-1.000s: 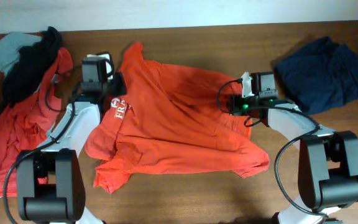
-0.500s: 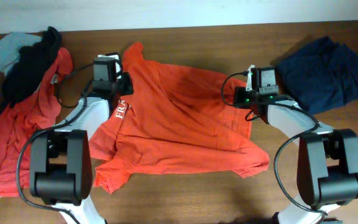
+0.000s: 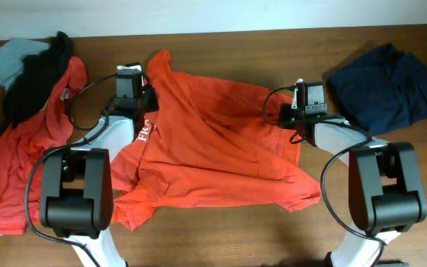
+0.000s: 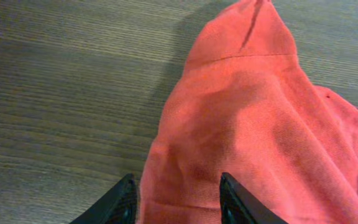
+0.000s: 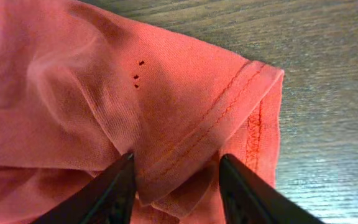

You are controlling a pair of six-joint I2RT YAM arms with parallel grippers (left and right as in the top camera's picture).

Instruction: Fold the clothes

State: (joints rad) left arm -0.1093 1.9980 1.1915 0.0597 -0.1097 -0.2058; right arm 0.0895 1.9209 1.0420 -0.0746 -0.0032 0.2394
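An orange-red T-shirt [image 3: 213, 148] with white lettering lies spread and creased across the middle of the table. My left gripper [image 3: 145, 95] is at its upper left part, below the pointed tip. In the left wrist view the gripper [image 4: 179, 202] is open, and its fingers [image 4: 124, 200] straddle the shirt's edge [image 4: 241, 124]. My right gripper [image 3: 279, 116] is at the shirt's upper right. It [image 5: 178, 186] stands open around a bunched fold of the hemmed sleeve [image 5: 229, 106].
At the far left is a heap of clothes [image 3: 28, 126]: grey-blue, black and another orange-red shirt. A navy piece [image 3: 388, 85] lies at the back right. Bare wood shows along the front edge [image 3: 221, 237].
My left gripper has moved down toward the shirt's upper left edge. The right gripper has shifted slightly up, and its jaws have narrowed around the sleeve fold.
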